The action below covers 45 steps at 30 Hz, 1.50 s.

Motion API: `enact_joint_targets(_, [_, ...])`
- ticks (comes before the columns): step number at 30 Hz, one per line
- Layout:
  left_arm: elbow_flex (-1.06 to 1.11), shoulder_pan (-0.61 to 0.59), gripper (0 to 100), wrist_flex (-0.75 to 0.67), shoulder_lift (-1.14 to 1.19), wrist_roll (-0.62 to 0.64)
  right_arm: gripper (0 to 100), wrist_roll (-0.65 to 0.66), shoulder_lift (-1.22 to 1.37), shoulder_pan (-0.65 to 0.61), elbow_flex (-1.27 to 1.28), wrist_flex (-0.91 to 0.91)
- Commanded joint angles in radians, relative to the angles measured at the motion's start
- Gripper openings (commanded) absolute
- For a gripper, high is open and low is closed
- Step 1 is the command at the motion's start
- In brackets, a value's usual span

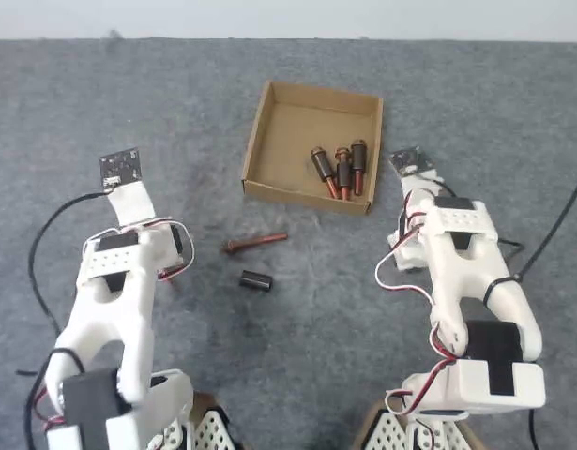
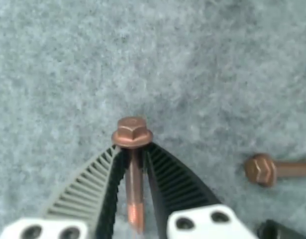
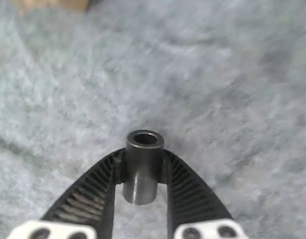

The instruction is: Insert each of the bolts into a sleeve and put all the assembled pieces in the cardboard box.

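In the left wrist view my left gripper (image 2: 133,152) is shut on a copper bolt (image 2: 132,133), hex head past the fingertips, shank between the pads. My right gripper (image 3: 144,158) is shut on a black sleeve (image 3: 141,185), its open bore facing outward. In the high view the left arm (image 1: 129,267) is at the left and the right arm (image 1: 457,248) at the right, just below the cardboard box (image 1: 307,198). A second loose bolt (image 1: 255,243) (image 2: 264,169) and a loose black sleeve (image 1: 256,280) lie on the carpet between the arms. Three assembled pieces (image 1: 342,172) lie in the box.
Grey carpet (image 1: 297,337) covers the table. Cables trail from both arms, one out toward the right edge (image 1: 560,225). Open carpet lies between the arm bases and around the box.
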Motion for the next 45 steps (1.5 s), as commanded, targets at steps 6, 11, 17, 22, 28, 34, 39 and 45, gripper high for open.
enact_joint_targets(6, [0.013,0.002,1,-0.025,-0.089,-0.052,0.7,0.009,-0.058,0.030,-0.224,-0.012])
enact_joint_targets(11, [0.013,0.002,1,-0.026,-0.089,-0.052,0.8,0.009,-0.050,0.025,-0.325,-0.061])
enact_joint_targets(17, [0.013,0.000,1,-0.026,-0.089,-0.052,0.9,0.009,-0.025,-0.024,-0.292,-0.367])
enact_joint_targets(22, [0.012,0.000,1,-0.028,-0.086,-0.052,0.8,0.009,-0.008,-0.039,-0.196,-0.707])
enact_joint_targets(28, [0.010,0.002,1,-0.028,-0.084,-0.052,0.7,0.003,0.002,-0.085,-0.015,-1.150])
enact_joint_targets(34, [0.010,0.005,1,-0.028,-0.084,-0.052,0.7,0.000,-0.001,-0.251,0.204,-1.434])
enact_joint_targets(39, [0.010,0.005,1,-0.028,-0.084,-0.054,0.6,-0.193,-0.027,-0.357,0.330,-1.598])
enact_joint_targets(45, [0.010,0.006,1,-0.032,-0.083,-0.054,0.6,-0.399,-0.099,-0.426,0.454,-1.662])
